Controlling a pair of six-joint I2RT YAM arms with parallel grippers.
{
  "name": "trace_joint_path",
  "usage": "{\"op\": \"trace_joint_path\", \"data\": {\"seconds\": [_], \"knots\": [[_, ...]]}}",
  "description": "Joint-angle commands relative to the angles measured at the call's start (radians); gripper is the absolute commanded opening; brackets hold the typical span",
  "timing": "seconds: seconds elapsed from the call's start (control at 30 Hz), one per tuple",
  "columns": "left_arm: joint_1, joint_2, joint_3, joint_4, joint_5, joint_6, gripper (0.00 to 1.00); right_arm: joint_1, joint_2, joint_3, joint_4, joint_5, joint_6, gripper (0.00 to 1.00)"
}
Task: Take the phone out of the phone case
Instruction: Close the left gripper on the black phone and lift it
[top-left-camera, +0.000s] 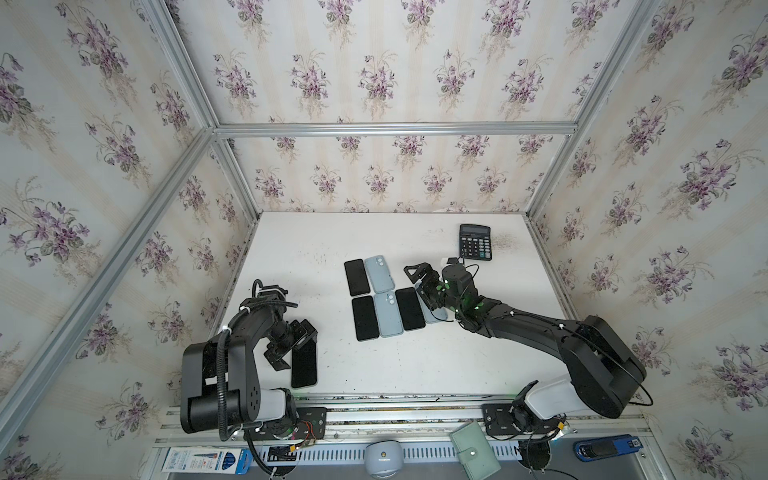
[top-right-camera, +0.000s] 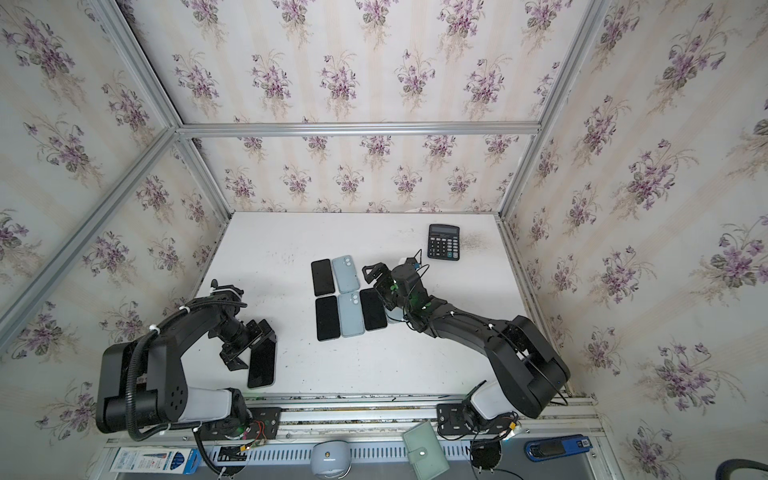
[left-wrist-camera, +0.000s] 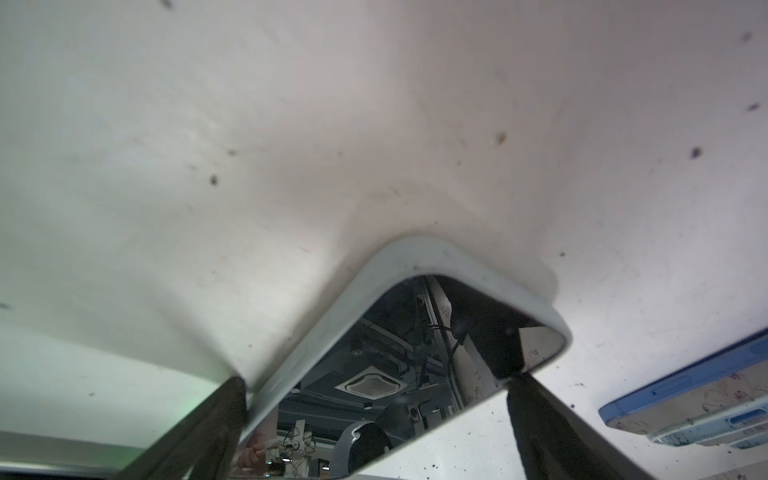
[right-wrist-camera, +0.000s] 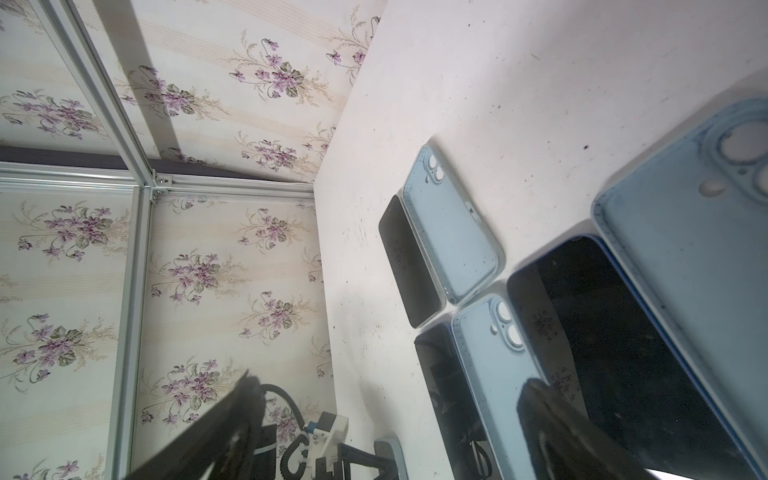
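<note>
Nothing readable; print on the calculator (top-left-camera: 475, 242) seems too small.

Reads as glossy, mirror-like glass on the phone (left-wrist-camera: 395, 353); smooth matt plastic on its pale phone case (left-wrist-camera: 320, 328). Looks matt, white and dirt-speckled across the table (left-wrist-camera: 332, 124). Shows pale brushed metal on the frame (top-left-camera: 395, 129), printed floral paper on the walls (top-left-camera: 374, 75).

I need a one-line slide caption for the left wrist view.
Left gripper, fingers open, straddles a cased phone lying screen-up on the table.
</note>
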Motion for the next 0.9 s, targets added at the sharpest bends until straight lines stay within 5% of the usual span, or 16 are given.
{"op": "trace_joint_path", "data": {"seconds": [0.0,0.43,0.87], "knots": [[-0.008,-0.018,-0.026,0.06,0.095,-0.03,1.0,0.002,0.003,0.019,0.036,0.01,0.005,0.98],[-0.137,-0.06,-0.011,0.107,0.102,-0.137,1.0,0.002,0.014,0.018,0.065,0.011,0.011,0.98],[-0.354,0.016,0.078,-0.029,-0.125,-0.092,1.0,0.002,0.001,0.018,0.072,0.009,0.016,0.99]]}}
